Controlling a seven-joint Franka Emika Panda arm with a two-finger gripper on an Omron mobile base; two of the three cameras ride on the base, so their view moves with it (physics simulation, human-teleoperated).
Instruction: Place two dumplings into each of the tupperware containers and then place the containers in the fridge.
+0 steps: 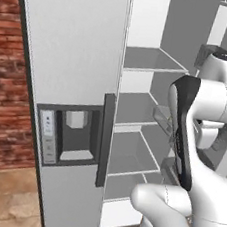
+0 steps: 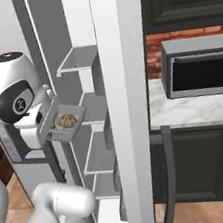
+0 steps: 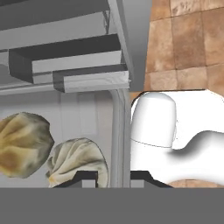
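**Container Held at the Open Fridge: Shelf Placement**

The gripper held one tupperware container by its near wall, with the jaws closed narrowly over the rim. In the hand view, the fingertips sat on either side of the container wall. Two dumplings lay inside the container, side by side. The container hung in front of the open fridge, level with the middle shelf and apart from it.

Judged procedure for this step:
1. Keep the container level, because the dumplings were loose and could roll.
2. Advance the container above the shelf edge, clear of the open door.
3. Lower the base fully onto the shelf before the jaws part.
4. Withdraw the hand straight back, so the fingers do not drag the wall.

Materials and shapes:
- The container was a shallow, translucent grey box with rounded corners and thin walls. It likely flexes under a one-sided grip.
- The dumplings were pale tan lumps with creased, folded surfaces.
- The shelves were flat, smooth grey slabs with thin front edges.
- The fridge exterior was plain silver-grey, with a recessed dispenser panel and a dark vertical handle.
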